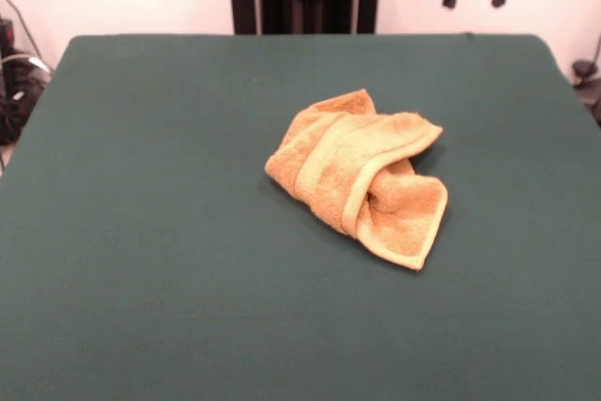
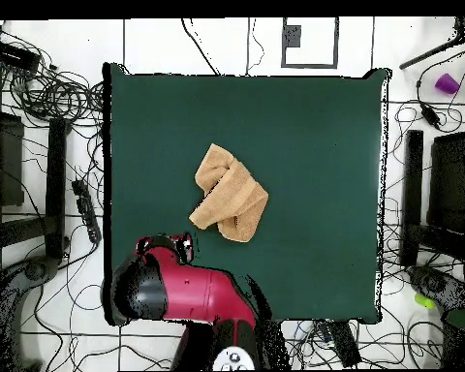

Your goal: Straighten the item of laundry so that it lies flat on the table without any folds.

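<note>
overhead view, crumpled towel (image 2: 229,194) mid-table (image 2: 324,145), arm (image 2: 178,291) apart

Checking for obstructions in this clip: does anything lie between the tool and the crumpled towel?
Nothing visible does. The towel lies alone on the green table, and the arm sits drawn back at the table's edge.

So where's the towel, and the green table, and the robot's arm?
towel (image 1: 362,176): front view, on its crumpled middle.
table (image 1: 141,232): front view, on bare green cloth.
arm (image 2: 183,291): overhead view, on its red casing.
</note>
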`<action>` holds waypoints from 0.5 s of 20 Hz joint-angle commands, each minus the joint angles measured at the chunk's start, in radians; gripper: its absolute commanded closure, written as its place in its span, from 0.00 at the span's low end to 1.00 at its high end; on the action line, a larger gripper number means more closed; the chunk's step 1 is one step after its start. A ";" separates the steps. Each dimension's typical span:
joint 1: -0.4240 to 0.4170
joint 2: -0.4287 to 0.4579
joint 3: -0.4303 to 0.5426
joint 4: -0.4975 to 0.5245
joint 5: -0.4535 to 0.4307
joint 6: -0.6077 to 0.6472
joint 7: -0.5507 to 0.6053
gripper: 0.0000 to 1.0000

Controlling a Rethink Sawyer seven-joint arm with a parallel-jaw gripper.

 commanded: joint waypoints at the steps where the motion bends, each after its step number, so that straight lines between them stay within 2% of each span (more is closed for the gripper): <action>1: -0.072 0.207 0.056 -0.110 0.055 -0.231 0.264 0.00; 4: -0.124 0.263 0.106 -0.154 0.084 -0.095 0.205 0.00; 5: -0.147 0.295 0.131 -0.185 0.088 -0.002 0.167 0.00; 7: -0.124 0.350 0.097 -0.255 0.092 0.163 0.142 0.00; 8: -0.110 0.359 0.080 -0.275 0.089 0.156 0.143 0.00; 10: -0.103 0.375 0.080 -0.285 0.083 0.023 0.160 0.00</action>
